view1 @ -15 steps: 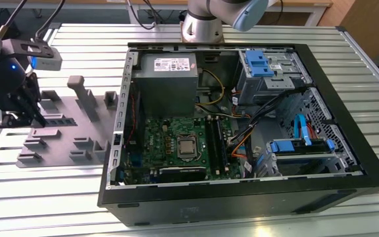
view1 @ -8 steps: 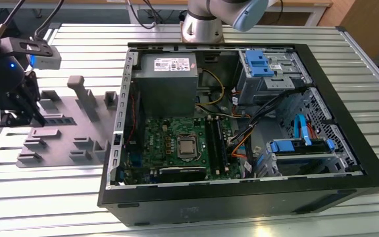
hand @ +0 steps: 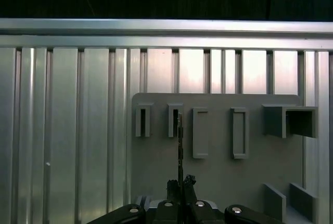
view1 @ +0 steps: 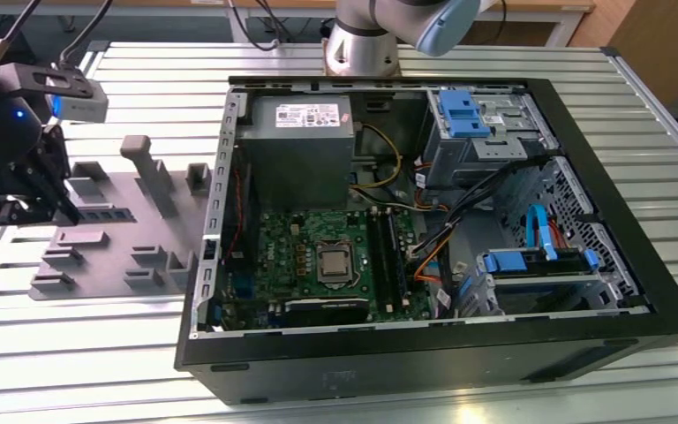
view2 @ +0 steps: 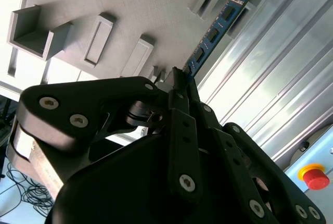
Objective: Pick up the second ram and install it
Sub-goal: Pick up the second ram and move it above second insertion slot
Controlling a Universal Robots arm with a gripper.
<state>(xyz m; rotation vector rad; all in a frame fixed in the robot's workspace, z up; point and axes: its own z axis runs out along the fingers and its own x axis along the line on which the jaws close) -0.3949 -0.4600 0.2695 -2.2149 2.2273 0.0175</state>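
The gripper [view1: 18,208] is found at the exterior view's left, over the left part of the grey tray [view1: 92,258]. In both wrist views its fingers are drawn narrow and closed on one end of the second ram [view2: 214,32], which is held edge-on and reaches away from the fingertips across the tray face. In the first wrist view the ram [hand: 180,140] is seen as a thin line whose far end overlaps one of the tray's slotted holders [hand: 175,121]. Whether that end is seated in the holder or lifted clear cannot be told.

The tray is laid on the slatted aluminium table [view1: 116,88], just beside the open computer case [view1: 433,358] to the exterior view's right. A tall upright post [view1: 145,168] of the tray and the case's left wall [view1: 229,168] are noted between the gripper and the motherboard [view1: 292,238]. Inside the case, a grey power supply [view1: 297,146] is recorded at the far side, with loose cables [view1: 433,238] lying to the motherboard's right. A red button [view2: 315,177] is observed beyond the table edge in the second wrist view.
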